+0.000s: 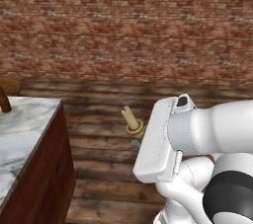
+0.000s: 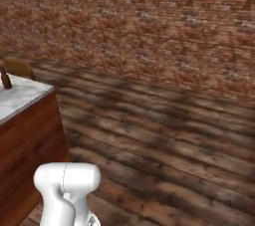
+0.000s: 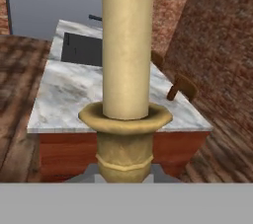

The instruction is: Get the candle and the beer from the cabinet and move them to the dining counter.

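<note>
My gripper point(image 3: 123, 173) is shut on the candle point(image 3: 126, 45), a cream taper in a brass candlestick that stands upright between the fingertips. In the left base view the candle point(image 1: 131, 120) pokes out to the left of my white hand, in the air above the wooden floor. The dining counter point(image 1: 24, 134), marble-topped with wooden sides, lies to the left of it, and beyond the candle as the dining counter point(image 3: 64, 90) with its black sink point(image 3: 81, 49). A small dark brown bottle-like thing point(image 2: 5, 78) stands on the counter; I cannot tell whether it is the beer. The cabinet is out of view.
A brick wall point(image 1: 128, 25) runs across the back, with wooden plank floor point(image 2: 164, 135) between it and the counter. Wooden stools point(image 3: 182, 88) stand along the counter's far side. A dark faucet point(image 3: 96, 18) rises behind the sink.
</note>
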{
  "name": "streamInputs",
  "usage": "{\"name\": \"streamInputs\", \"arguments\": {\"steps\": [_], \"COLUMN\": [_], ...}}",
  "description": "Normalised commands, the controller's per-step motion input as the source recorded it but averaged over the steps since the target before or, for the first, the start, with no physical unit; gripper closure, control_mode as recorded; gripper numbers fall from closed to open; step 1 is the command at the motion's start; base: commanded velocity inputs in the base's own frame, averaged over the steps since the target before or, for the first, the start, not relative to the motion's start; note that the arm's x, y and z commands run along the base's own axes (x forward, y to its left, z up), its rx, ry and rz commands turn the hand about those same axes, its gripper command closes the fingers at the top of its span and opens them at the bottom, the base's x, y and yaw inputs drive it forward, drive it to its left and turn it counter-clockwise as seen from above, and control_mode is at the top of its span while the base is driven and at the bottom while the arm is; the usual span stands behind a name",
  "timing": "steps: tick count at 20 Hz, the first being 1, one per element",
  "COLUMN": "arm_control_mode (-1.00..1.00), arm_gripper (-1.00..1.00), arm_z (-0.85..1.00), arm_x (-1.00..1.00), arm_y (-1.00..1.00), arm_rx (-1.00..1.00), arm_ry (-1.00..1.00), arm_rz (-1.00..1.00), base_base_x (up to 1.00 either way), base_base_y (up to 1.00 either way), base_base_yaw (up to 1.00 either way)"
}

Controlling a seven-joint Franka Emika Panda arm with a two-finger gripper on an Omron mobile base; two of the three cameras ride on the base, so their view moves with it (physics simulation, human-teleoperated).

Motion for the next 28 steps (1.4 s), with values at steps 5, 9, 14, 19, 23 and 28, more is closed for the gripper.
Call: {"name": "streamInputs", "arguments": {"steps": [5, 9, 14, 19, 23, 28], "arm_control_mode": [1.0, 1.0, 1.0, 1.0, 1.0, 1.0], "arm_gripper": [1.0, 1.0, 1.0, 1.0, 1.0, 1.0], "arm_z": [0.0, 0.0, 0.0, 0.0, 0.0, 0.0], "arm_x": [0.0, 0.0, 0.0, 0.0, 0.0, 0.0], "arm_y": [0.0, 0.0, 0.0, 0.0, 0.0, 0.0], "arm_rx": [0.0, 0.0, 0.0, 0.0, 0.0, 0.0], "arm_ry": [0.0, 0.0, 0.0, 0.0, 0.0, 0.0], "arm_rz": [0.0, 0.0, 0.0, 0.0, 0.0, 0.0], "base_base_x": [0.87, 0.86, 0.83, 0.82, 0.84, 0.83], "base_base_y": [-0.52, -0.51, -0.51, -0.5, -0.48, -0.48], "base_base_yaw": [0.35, 0.35, 0.36, 0.36, 0.37, 0.38]}}
